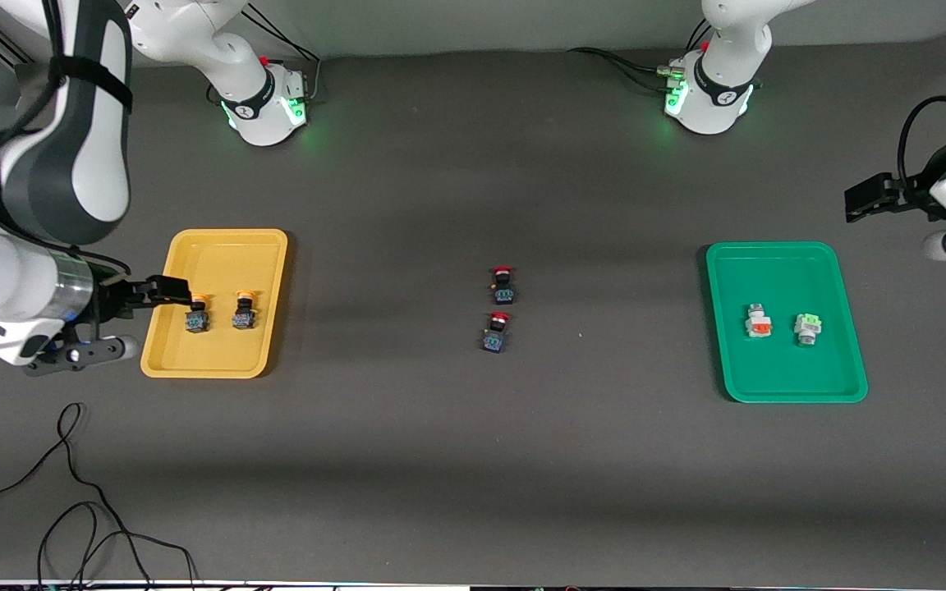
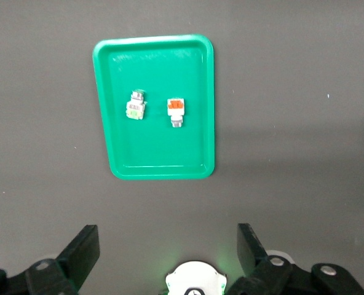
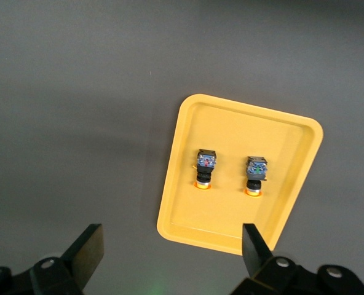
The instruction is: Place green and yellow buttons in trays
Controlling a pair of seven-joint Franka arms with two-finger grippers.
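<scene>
The yellow tray (image 1: 222, 246) lies toward the right arm's end and holds two yellow-capped buttons (image 1: 197, 314) (image 1: 244, 312). The right wrist view shows that tray (image 3: 188, 224) and both buttons (image 3: 204, 167) (image 3: 254, 174). The green tray (image 1: 777, 275) lies toward the left arm's end and holds a white orange-red-faced button (image 1: 760, 322) and a white green-faced button (image 1: 807, 327). The left wrist view shows this tray (image 2: 163, 153) and both buttons (image 2: 176, 110) (image 2: 136, 106). My right gripper (image 1: 169, 290) (image 3: 170, 236) is open and empty, high over the yellow tray's edge. My left gripper (image 1: 859, 201) (image 2: 166, 239) is open and empty, high beside the green tray.
Two red-capped black-blue switches (image 1: 503, 285) (image 1: 496, 332) stand on the dark table midway between the trays. A black cable (image 1: 71, 492) loops on the table near the front camera at the right arm's end. The left arm's base (image 2: 194, 279) shows under the left gripper.
</scene>
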